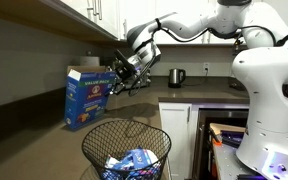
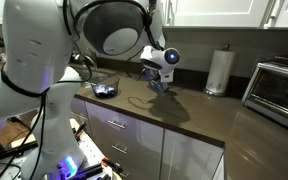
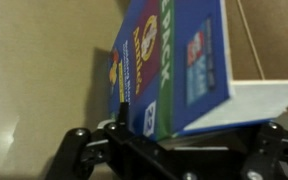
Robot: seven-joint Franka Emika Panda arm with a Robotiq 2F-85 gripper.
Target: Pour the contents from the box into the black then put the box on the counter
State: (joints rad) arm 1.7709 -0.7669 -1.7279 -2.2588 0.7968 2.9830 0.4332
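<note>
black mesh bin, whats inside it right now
A heap of small blue packets lies at the bottom of the black mesh bin, visible over the rim and through the wire. Anything beneath the heap is covered, and the frame cuts off the base.

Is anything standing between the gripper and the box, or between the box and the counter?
Nothing visible. The open gripper is right at the upper corner of the box with no object between them, and in an exterior view the box appears to stand on the counter already.

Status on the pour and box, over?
Tool open, close beside box. Box upright on counter; packets in the black basket. No obstruction seen.
</note>
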